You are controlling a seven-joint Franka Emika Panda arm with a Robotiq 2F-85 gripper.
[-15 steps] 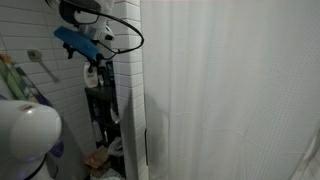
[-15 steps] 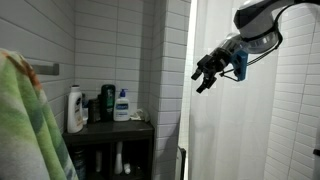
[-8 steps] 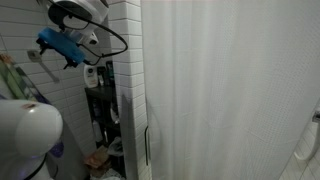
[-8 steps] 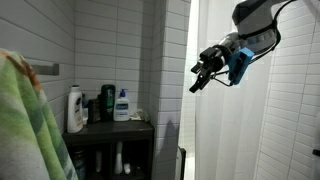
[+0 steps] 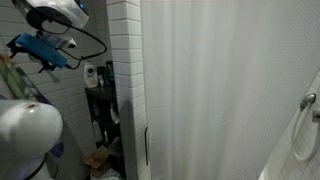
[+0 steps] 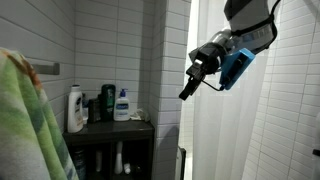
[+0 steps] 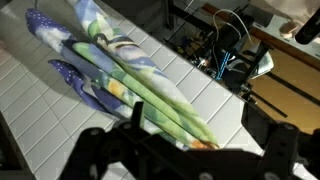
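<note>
THING: towel [image 7: 130,75], green-blue floral, hanging in folds on white tiled wall [image 7: 40,130] | CLAW: gripper [image 7: 185,150] released, empty, facing towel | ROOM: white shower curtain [image 6: 225,140], bottles [image 6: 75,108] on dark shelf [image 6: 110,128]

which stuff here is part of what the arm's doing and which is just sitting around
In hand: open end effector; green-and-blue patterned cloth towel, nearest to it.
Lying about: white fabric shower curtain; white plastic pump bottle; dark shelf unit.
</note>
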